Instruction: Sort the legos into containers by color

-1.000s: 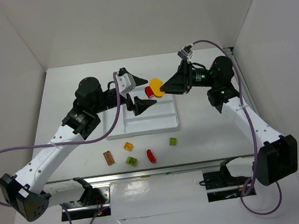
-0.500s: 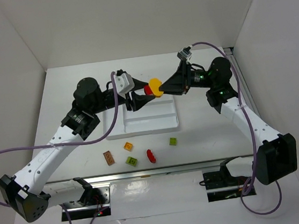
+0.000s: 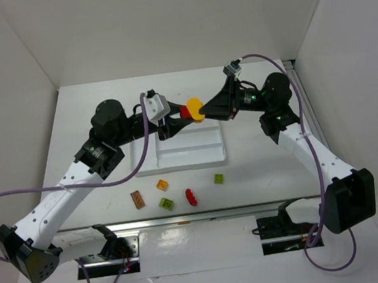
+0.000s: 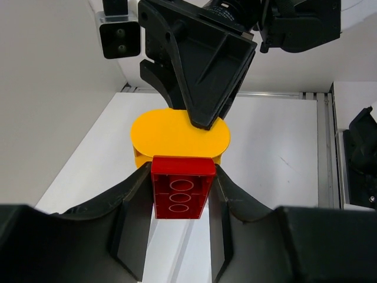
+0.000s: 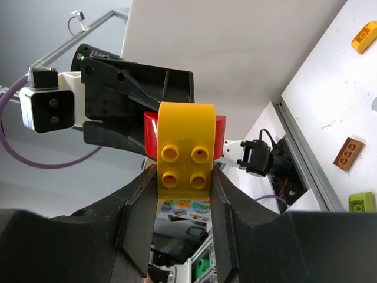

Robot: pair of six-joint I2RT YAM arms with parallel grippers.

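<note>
white table (image 3: 259,154), loose legos (image 3: 218,178), white walls (image 3: 162,21)

i see a white table (image 3: 89,105) filling the middle of the top view, with white walls (image 3: 162,21) closing it in along the top and both sides. a silver rail (image 3: 211,214) runs along its lower edge. one black clamp (image 3: 112,244) sits below it at lower left, and another (image 3: 280,225) at lower right.

Saw only a sliver of the red brick (image 3: 186,112) from above, tucked behind the yellow piece (image 3: 197,108) and the left gripper (image 3: 183,115), whose arm also covered the tray's (image 3: 197,155) corner toward the worktop's far-left corner. From the right wrist, caught just two red edges beside the yellow piece, and lost part of a lime green brick (image 5: 362,202) past the picture's right edge. Could not count studs on the loose bricks (image 3: 191,196) by the worktop's near edge.
</note>
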